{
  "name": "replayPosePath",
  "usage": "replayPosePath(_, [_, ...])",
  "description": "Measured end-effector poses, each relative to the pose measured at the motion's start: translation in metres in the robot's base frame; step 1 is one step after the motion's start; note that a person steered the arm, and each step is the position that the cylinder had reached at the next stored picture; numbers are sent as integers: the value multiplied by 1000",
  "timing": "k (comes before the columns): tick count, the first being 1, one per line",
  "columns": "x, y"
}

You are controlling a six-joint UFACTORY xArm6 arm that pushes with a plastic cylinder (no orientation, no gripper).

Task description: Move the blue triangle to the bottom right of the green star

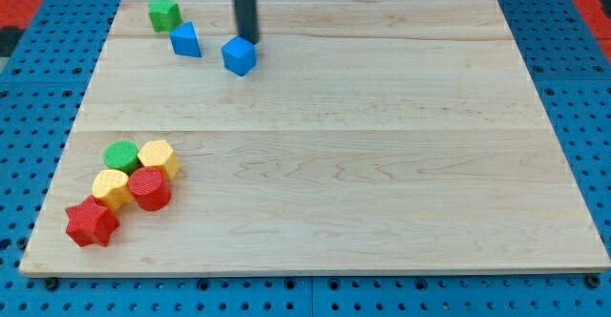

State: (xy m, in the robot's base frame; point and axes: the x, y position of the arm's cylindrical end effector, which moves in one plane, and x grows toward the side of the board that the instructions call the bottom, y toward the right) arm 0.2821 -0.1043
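The blue triangle (185,40) lies near the view's top left, just to the lower right of the green star (163,13), almost touching it. A blue cube (240,55) sits to the right of the triangle. My tip (247,38) stands right above the blue cube's top edge, to the right of the triangle with a gap between them.
At the view's bottom left lies a cluster: a green cylinder (121,155), a yellow hexagon (158,156), a yellow block (112,189), a red cylinder (149,188) and a red star (92,222). The wooden board (382,164) rests on a blue pegboard.
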Motion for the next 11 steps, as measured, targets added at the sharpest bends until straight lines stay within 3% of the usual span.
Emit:
replayPosePath(1, [9, -23])
replayPosePath(3, [35, -15])
replayPosePath(4, [52, -60])
replayPosePath(5, [40, -139])
replayPosePath(6, [8, -111])
replayPosePath(7, [6, -50])
replayPosePath(9, [32, -102])
replayPosePath(11, [41, 20])
